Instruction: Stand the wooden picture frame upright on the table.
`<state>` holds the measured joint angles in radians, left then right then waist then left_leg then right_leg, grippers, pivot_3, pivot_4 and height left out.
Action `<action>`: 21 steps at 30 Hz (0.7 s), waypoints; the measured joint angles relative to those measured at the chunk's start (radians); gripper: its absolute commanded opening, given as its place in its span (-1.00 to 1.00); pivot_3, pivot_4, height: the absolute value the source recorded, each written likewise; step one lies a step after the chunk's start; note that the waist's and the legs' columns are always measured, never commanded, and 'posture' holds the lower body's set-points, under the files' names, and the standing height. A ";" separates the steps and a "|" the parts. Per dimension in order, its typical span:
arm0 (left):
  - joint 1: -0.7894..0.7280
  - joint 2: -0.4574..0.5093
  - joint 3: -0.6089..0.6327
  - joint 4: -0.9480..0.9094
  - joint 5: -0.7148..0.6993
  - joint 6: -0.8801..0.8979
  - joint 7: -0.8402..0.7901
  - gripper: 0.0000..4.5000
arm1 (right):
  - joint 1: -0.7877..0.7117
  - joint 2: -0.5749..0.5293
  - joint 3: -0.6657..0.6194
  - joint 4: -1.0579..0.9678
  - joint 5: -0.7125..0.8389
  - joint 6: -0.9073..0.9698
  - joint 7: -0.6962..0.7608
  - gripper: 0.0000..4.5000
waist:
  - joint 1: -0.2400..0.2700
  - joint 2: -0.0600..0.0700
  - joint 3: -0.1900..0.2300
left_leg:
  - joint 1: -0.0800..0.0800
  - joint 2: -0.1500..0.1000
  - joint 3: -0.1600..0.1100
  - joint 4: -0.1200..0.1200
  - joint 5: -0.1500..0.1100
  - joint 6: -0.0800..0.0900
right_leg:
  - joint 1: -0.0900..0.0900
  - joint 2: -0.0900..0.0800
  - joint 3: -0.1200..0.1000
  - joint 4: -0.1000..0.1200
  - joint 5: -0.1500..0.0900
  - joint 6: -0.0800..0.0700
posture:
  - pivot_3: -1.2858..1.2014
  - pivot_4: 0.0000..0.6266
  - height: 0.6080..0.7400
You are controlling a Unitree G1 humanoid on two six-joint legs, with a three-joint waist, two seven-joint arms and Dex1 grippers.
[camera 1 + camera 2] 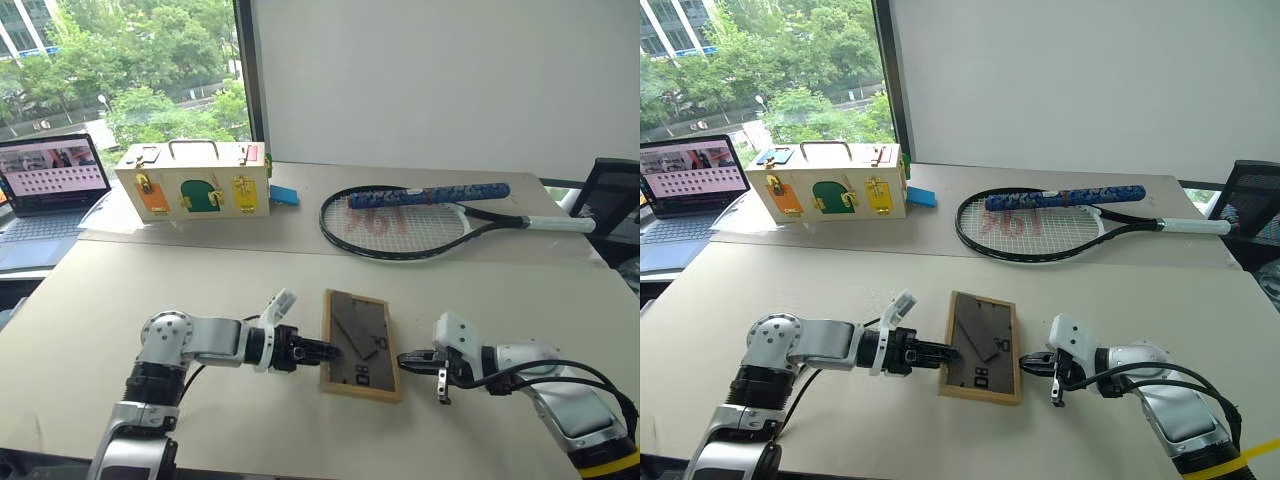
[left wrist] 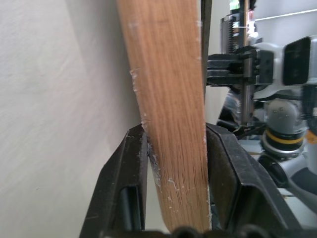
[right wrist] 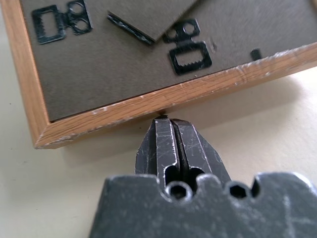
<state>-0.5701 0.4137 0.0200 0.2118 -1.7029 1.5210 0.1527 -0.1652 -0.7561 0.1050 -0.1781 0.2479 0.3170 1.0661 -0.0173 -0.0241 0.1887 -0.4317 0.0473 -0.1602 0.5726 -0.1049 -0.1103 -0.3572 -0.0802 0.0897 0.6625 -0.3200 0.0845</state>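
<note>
Wood-rimmed and lying backing-up, the wooden picture frame (image 1: 359, 344) is held with its left side off the table (image 1: 200, 280) between the robot's two arms, its grey back, triangular stand and small metal hangers facing upward. The left gripper (image 1: 322, 351) comes at the frame from the robot's left and has the near-left rail between its black fingers (image 2: 225, 173); the left wrist view shows the pale rail standing in the gap with a finger pressed to each side, so this gripper is grasping the frame. The right gripper (image 1: 408, 361) lies on the frame's opposite side, its fingers (image 3: 168, 144) clenched together on nothing, their joined tips at or just touching the outer edge of the rail. The frame's long axis runs away from the robot, roughly crosswise to the line between the two grippers, so each tool faces a long side rather than a short end. Both arms are about equally close, but only the left one has a hold, and the lift onto an edge would likely turn on that grip, with the closed right tips serving as a stop or a prop. The frame is not yet upright. Beyond the frame, well apart from it, a tennis racket (image 1: 410, 222) lies across a second tabletop; farther left of the frame stand a pale wooden box with coloured doors (image 1: 193, 181), a small blue object (image 1: 284, 195) just beside it, and an open laptop (image 1: 50, 175).
</note>
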 measured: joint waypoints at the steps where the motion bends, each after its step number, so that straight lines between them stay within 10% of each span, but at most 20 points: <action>1: 0.000 -0.003 0.000 0.000 0.004 -0.005 -0.008 -0.49 | 0.000 0.000 0.000 0.001 0.000 0.000 0.000 -1.00 | 0.000 0.000 0.000 | 0.000 0.000 0.000 0.000 0.000 0.000 | 0.000 0.000 0.000 0.000 0.000 0.000 | 0.03 -0.52 0.73; 21: -0.007 -0.004 0.044 0.045 -0.198 -0.150 -0.047 -0.50 | -0.073 -0.119 -0.220 -0.009 0.160 0.135 0.037 -1.00 | 0.002 0.001 0.001 | -0.006 0.000 0.000 0.000 0.000 0.000 | -0.006 0.000 0.000 0.000 0.000 0.000 | 0.03 -0.52 0.73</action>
<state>-0.5774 0.4094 0.0644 0.2566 -1.9011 1.3710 0.1054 -0.2379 -0.8751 -0.1154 -0.1873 0.4080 0.4518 1.1032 -0.0152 -0.0234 0.1893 -0.4379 0.0472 -0.1603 0.5729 -0.1046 -0.1105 -0.3628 -0.0803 0.0896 0.6625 -0.3197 0.0842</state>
